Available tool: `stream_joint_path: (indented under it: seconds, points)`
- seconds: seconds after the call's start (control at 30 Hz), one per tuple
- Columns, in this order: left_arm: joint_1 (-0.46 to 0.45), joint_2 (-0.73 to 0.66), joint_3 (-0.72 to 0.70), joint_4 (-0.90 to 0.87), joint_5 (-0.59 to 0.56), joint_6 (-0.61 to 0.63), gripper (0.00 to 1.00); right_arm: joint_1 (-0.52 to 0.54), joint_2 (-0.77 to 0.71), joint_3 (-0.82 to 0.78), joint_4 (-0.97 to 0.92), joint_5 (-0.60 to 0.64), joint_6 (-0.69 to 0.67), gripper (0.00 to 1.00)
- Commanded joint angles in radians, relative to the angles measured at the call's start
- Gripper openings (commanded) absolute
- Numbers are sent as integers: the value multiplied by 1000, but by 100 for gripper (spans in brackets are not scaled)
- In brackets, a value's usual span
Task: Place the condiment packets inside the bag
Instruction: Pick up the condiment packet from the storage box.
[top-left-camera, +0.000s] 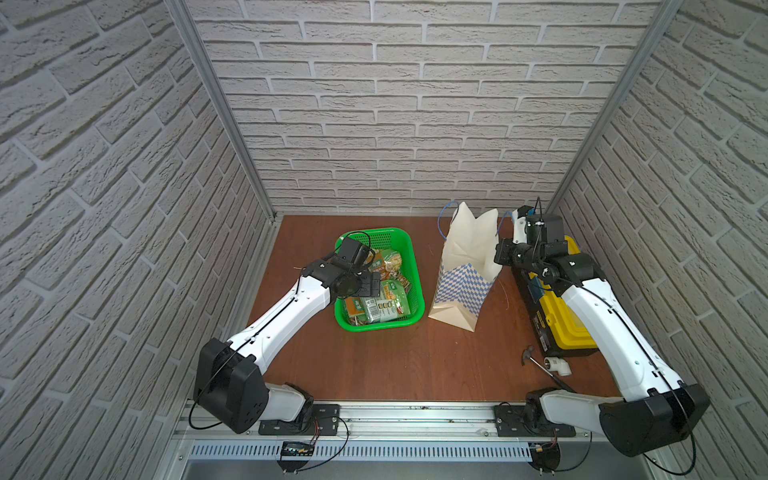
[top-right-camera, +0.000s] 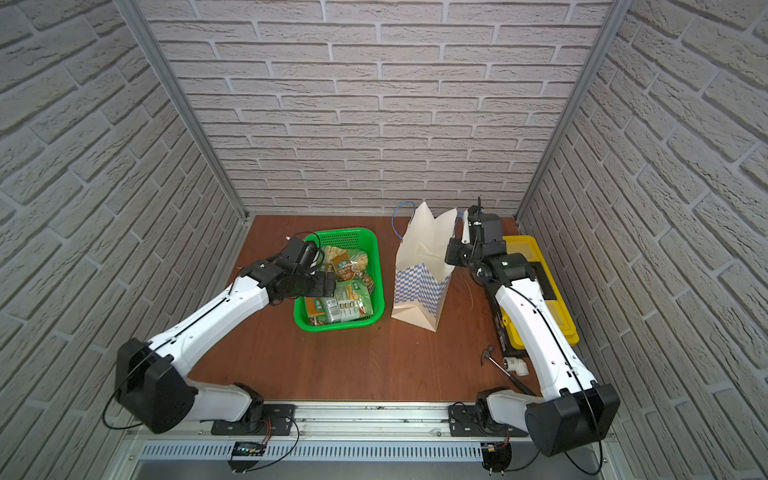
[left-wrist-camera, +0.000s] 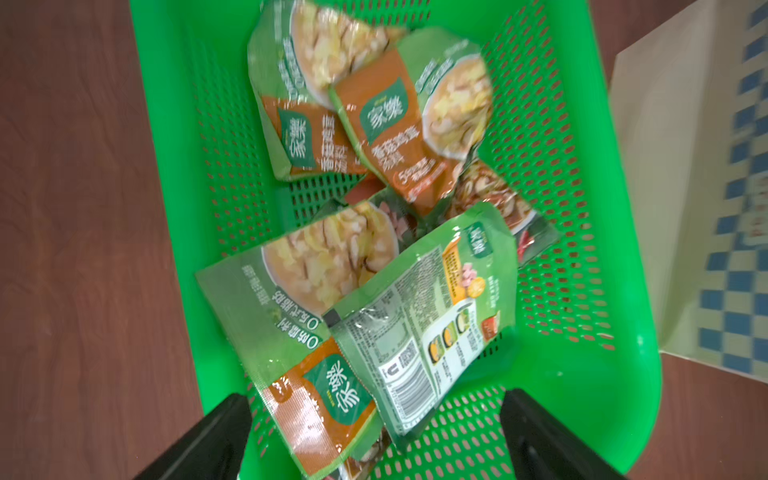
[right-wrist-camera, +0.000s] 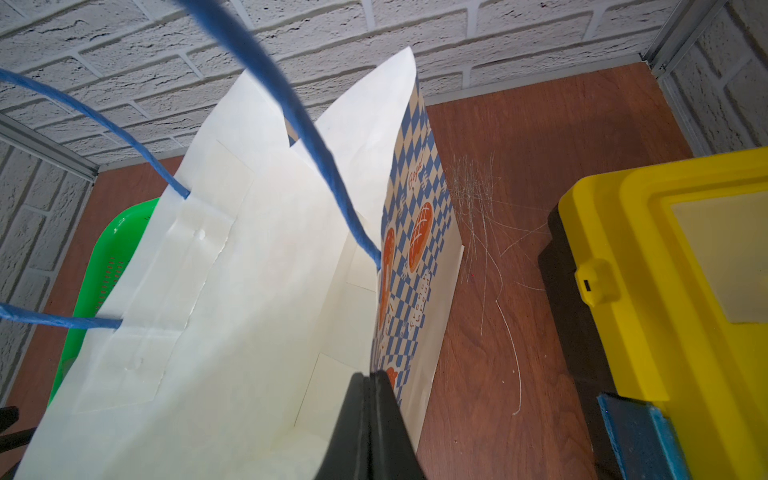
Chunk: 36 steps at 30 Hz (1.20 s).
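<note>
Under my spread left gripper (left-wrist-camera: 374, 399) packets (left-wrist-camera: 419, 332) are lying; at three o'clock my right gripper (right-wrist-camera: 370, 376) is pinching the bag (right-wrist-camera: 249, 291).

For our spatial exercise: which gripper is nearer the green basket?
Left. The left gripper hangs open over the green basket; the right gripper is shut on the bag standing between it and the basket.

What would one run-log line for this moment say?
left gripper: open, above condiment packets in green basket | right gripper: shut on bag rim | task: no packets seen inside bag
</note>
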Motion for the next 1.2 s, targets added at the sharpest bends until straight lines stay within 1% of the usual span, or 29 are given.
stream_joint_path:
  seconds: [0.0,0.07,0.27,0.33,0.4,0.5,0.63,0.67,0.7,1.0,1.1,1.17]
  points:
    - [29,56,-29,76,106,17,96,-1,-2,16,33,-7,-6,4]
    - [37,94,-31,104,147,18,94,-1,-2,17,26,-4,-9,4]
    - [41,187,-12,152,215,17,87,-1,-7,16,23,-1,-14,4]
    - [40,207,-11,176,252,11,81,-1,-7,15,21,-4,-14,4]
    - [40,221,-9,195,285,4,72,-1,-9,13,26,-7,-12,4]
    - [41,231,-6,198,298,-3,50,-1,-10,10,33,-21,-12,4]
    - [41,197,3,168,278,-8,9,-1,-12,6,38,-33,-9,4]
    - [40,179,5,161,270,-9,3,-2,-12,5,38,-35,-9,4]
    - [40,161,9,154,268,-11,0,-2,-13,3,39,-38,-7,4]
    - [34,-82,108,78,269,-29,0,-2,-23,6,39,-51,-2,4]
    - [3,-150,166,78,245,-39,0,-2,-22,6,44,-59,2,4]
    - [-33,-180,215,82,205,-45,0,-2,-22,6,45,-61,6,4]
